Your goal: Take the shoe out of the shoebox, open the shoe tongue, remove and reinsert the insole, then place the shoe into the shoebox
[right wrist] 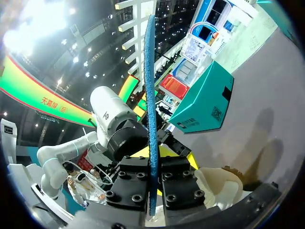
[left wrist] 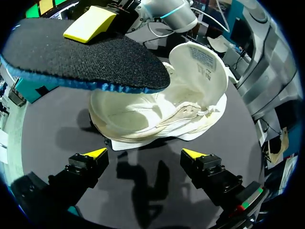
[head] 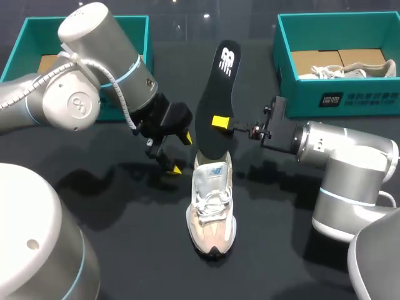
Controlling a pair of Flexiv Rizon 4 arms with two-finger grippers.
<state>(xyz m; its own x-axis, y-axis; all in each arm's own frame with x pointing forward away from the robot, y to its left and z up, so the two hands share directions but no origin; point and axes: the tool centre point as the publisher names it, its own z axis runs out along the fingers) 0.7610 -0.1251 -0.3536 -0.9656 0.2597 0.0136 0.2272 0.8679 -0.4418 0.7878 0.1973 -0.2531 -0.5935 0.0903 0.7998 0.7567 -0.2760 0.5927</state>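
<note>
**near edge.** the shoe point(head: 212, 212) lies on the dark tabletop point(head: 125, 250) about midway between its left and right edges, toe toward the near edge and heel toward the far edge. bare tabletop shows along both of its long sides.

**middle, left.** the left jaws hang just beside the shoe's heel on its left side, apart from it. they are released and hold nothing, their yellow fingertips point(head: 177, 169) pointing down at the tabletop. in the left wrist view the shoe lies ahead of the spread fingers, its tongue point(left wrist: 198, 64) lifted, with a strip of tabletop in between.

**middle, right.** the right jaws come in level from the right edge and are clenched on the black insole point(head: 215, 94), gripping its two faces partway up. the insole stands nearly upright, its lower end at the shoe's heel opening and its upper end leaning toward the far edge.

**far corners.** a teal shoebox point(head: 19, 44) sits at the far left corner, partly behind the left arm. a second teal shoebox point(head: 350, 97) at the far right corner holds another pale shoe point(head: 350, 70). both stand well apart from the shoe.
</note>
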